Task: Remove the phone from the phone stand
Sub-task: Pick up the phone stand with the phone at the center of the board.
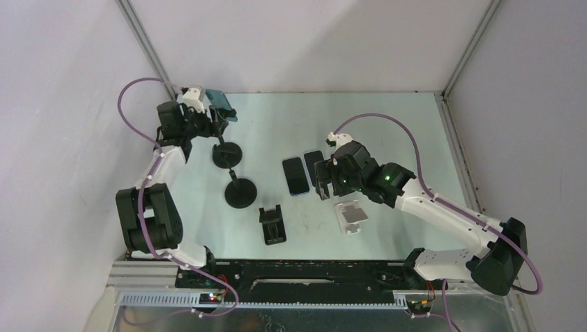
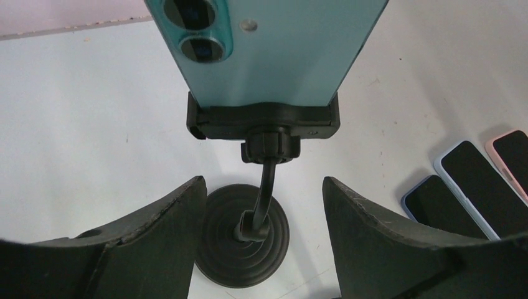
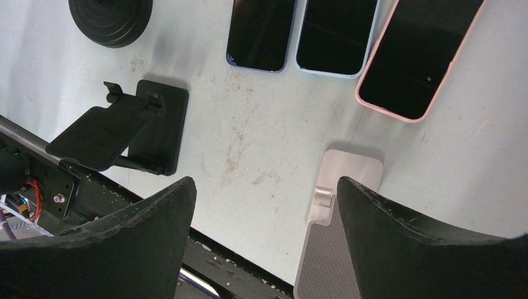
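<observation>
The phone [image 2: 274,50] sits clamped in the stand [image 2: 264,121], just ahead of the left gripper [image 2: 263,187], which is spread and empty. The right gripper [image 3: 264,187] gapes too, so removal is not yet begun.

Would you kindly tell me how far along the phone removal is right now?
Three phones already lie flat. The open left gripper faces the teal phone without touching it. Left: the phone sits clamped in its stand, awaiting grasp and pull.

Your left arm [image 1: 156,173] is stretched forward along the left side, and your left gripper [image 2: 264,187] faces right with its jaws spread wide. Your right arm [image 1: 443,211] reaches in toward the middle, right gripper [image 3: 265,184] pointing down, jaws wide apart.
</observation>
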Robot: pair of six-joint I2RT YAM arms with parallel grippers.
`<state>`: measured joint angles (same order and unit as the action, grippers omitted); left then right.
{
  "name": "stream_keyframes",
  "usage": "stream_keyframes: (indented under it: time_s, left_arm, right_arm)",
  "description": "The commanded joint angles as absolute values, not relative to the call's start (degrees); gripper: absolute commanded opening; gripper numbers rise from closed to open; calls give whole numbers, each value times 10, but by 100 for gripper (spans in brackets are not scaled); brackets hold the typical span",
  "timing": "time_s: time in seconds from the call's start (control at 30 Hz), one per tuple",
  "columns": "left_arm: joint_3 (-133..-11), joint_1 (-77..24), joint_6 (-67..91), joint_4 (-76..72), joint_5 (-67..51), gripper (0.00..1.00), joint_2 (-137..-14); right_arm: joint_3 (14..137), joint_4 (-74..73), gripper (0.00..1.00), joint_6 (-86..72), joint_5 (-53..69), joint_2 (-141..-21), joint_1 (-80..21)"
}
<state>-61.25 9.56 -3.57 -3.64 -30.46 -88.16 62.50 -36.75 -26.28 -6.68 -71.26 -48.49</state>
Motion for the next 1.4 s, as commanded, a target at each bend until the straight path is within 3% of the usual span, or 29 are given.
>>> stream_keyframes:
  time_s: [0.0, 1.1, 1.37]
  left_arm:
    - [-639, 84, -51, -39, -287, 75, -888]
    - [-677, 70, -39, -41, -278, 63, -934]
    - [-682, 70, -24, -54, -300, 55, -938]
  right_arm:
    - [625, -351, 86, -256, -67, -717, -482]
    - [609, -359, 86, -255, -72, -706, -478]
    - [605, -359, 86, -258, -73, -703, -477]
